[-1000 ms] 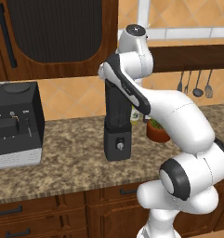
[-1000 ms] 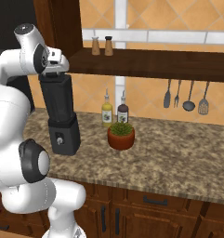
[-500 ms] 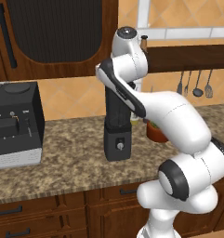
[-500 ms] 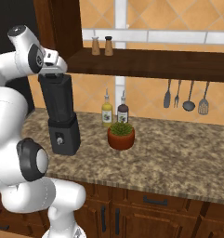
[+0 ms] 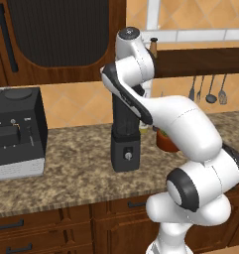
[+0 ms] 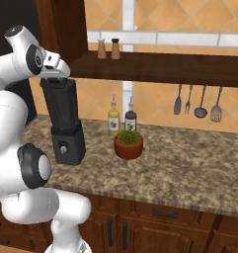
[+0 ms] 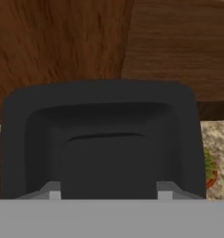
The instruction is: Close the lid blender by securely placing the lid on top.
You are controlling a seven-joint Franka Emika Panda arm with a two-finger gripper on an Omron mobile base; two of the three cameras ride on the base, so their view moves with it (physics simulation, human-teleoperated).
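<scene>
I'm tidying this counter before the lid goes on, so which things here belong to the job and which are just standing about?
Part of the job:
- blender on the counter
- lid, under the gripper, over the jar

Just standing about:
- coffee machine
- potted plant
- two bottles by the wall
- shakers on the shelf
- hanging utensils

Blender (image 5: 125, 144) jar top hidden behind arm; lid (image 7: 102, 139) cut off by bottom edge.
</scene>
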